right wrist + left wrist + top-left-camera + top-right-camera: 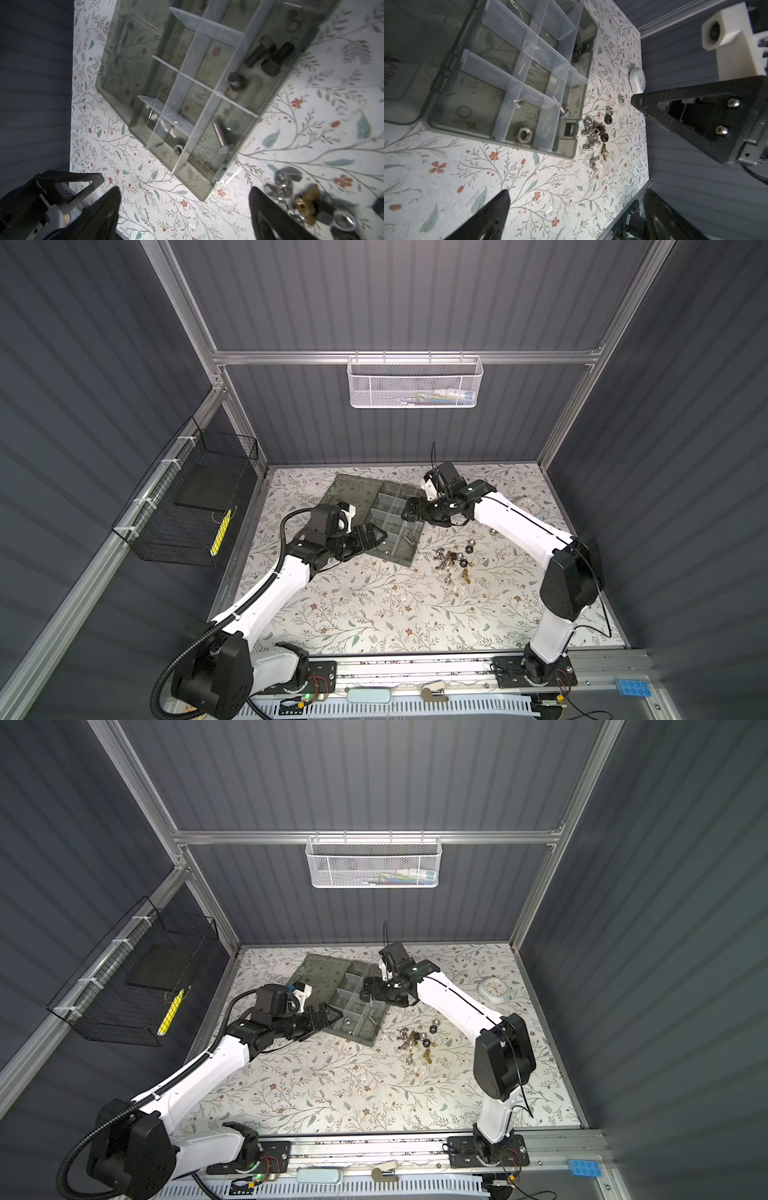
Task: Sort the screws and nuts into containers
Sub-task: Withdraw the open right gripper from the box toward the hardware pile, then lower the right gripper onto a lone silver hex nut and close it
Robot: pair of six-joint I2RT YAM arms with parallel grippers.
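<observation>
In both top views one organiser box (pixel 397 551) (pixel 361 1033) is lying open on the floral desk (pixel 353 614), with its lid flat beside it. The left tool (pixel 376 536) is sitting at the box's left edge and the right tool (pixel 409 510) is hanging over its right side. A heap of loose nuts (pixel 455 560) is lying on the desk just right of the box, too tangled to count.

In the left wrist view the left tool (pixel 577 192) is gaping wide, gripping nothing. One silver nut (pixel 524 135) and one silver screw (pixel 564 112) are resting in neighbouring compartments (pixel 477 99) — three black nuts (pixel 604 137) are showing in the heap.

In the right wrist view the right tool (pixel 185 191) is standing wide and empty — two black screws (pixel 270 62) are lying together in one compartment.
</observation>
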